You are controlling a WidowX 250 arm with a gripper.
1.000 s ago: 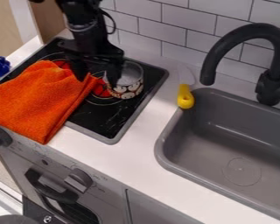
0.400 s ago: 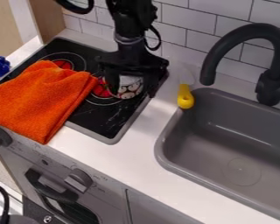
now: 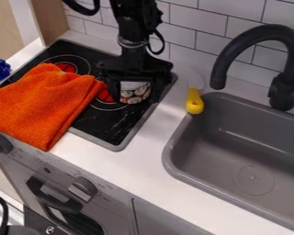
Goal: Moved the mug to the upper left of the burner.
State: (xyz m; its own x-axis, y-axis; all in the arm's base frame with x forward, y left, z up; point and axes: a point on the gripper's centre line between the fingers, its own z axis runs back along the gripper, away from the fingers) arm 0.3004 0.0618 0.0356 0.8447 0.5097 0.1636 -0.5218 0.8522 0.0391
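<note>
Two fingers (image 3: 114, 89) well apart; mug (image 3: 134, 94) between

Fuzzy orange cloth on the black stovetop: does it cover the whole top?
No: the cloth leaves much of the stovetop uncovered, including a red burner patch beside the patterned mug.

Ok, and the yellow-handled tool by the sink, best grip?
I'd pinch the yellow handle mid-length, closing across its width: it looks chunkier than the pale blade, which points towards the tiled wall. Come down from above, slightly from the cooktop side, since the faucet arches up on the other.
</note>
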